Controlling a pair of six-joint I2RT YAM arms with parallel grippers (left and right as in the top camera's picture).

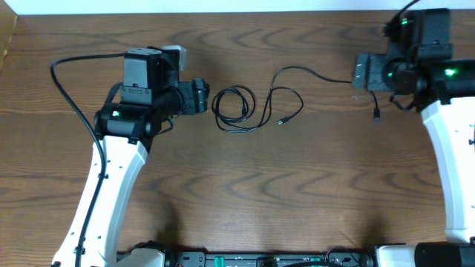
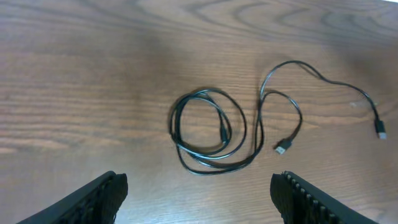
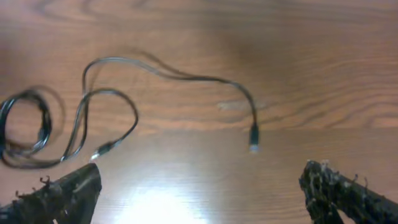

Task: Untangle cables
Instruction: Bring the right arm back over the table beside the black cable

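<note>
A thin black cable lies on the wooden table. Its left part is a small coil [image 1: 234,110], also in the left wrist view [image 2: 205,132]. A looser loop [image 1: 286,104] continues right, with one plug [image 2: 283,147] on the table. A long strand runs to a second plug [image 1: 376,115], also in the right wrist view [image 3: 254,138]. I see no white or grey cord. My left gripper [image 1: 202,96] [image 2: 199,183] is open and empty, just left of the coil. My right gripper [image 1: 359,74] [image 3: 202,177] is open and empty, over the strand's right end.
The bare wooden table [image 1: 245,185] stretches toward the front edge. The left arm's thick black cable [image 1: 67,81] arcs at the far left. A pale edge [image 1: 223,6] runs along the back of the table.
</note>
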